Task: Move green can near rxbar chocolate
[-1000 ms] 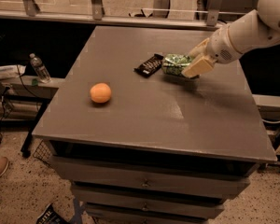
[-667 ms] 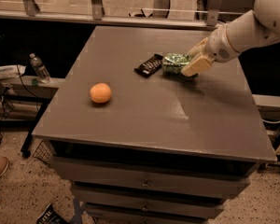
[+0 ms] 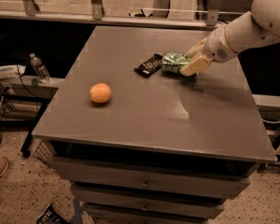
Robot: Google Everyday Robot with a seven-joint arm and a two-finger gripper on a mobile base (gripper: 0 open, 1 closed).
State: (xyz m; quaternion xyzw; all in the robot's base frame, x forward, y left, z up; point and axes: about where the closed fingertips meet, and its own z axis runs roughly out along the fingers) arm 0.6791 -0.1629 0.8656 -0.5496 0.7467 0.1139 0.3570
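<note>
The green can (image 3: 174,63) lies on its side on the grey table (image 3: 144,111), toward the back right. The rxbar chocolate (image 3: 148,65), a flat black bar, lies just left of the can, almost touching it. My gripper (image 3: 192,61) comes in from the right on a white arm and sits around the can's right end. One cream finger (image 3: 195,66) lies along the can's front side, the other behind it. The can rests on the table.
A round orange fruit (image 3: 101,93) sits on the left part of the table. The table top has drawers below its front edge. A water bottle (image 3: 38,68) stands on a low shelf to the left. A glass railing runs behind the table.
The gripper and the can have shifted very slightly; the can stays beside the bar. The orange has not moved.
</note>
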